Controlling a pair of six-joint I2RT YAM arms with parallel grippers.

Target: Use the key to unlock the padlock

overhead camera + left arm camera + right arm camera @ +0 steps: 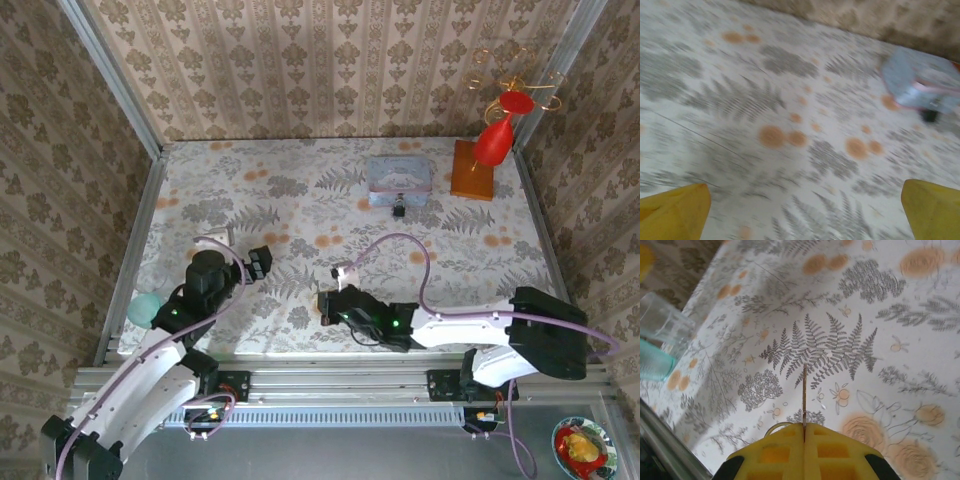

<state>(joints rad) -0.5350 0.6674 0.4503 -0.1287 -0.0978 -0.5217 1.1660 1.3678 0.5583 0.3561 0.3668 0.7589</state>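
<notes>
The padlock [399, 209] is a tiny dark block hanging at the front of a pale blue tin [399, 175] at the back of the table. In the blurred left wrist view the padlock [929, 116] sits under the tin [917, 80] at the upper right. My right gripper [326, 304] is low over the near middle of the table. Its yellow jaws [804, 429] are shut on the key [804, 390], whose thin blade sticks straight out, edge-on. My left gripper [258, 263] hovers at the near left with its fingertips [672, 212] wide apart and nothing between them.
A red ornament on a wooden stand [473, 168] is at the back right, beside the tin. A teal cup [145, 308] and a clear glass [662, 320] stand at the table's left edge. Patterned walls close in three sides.
</notes>
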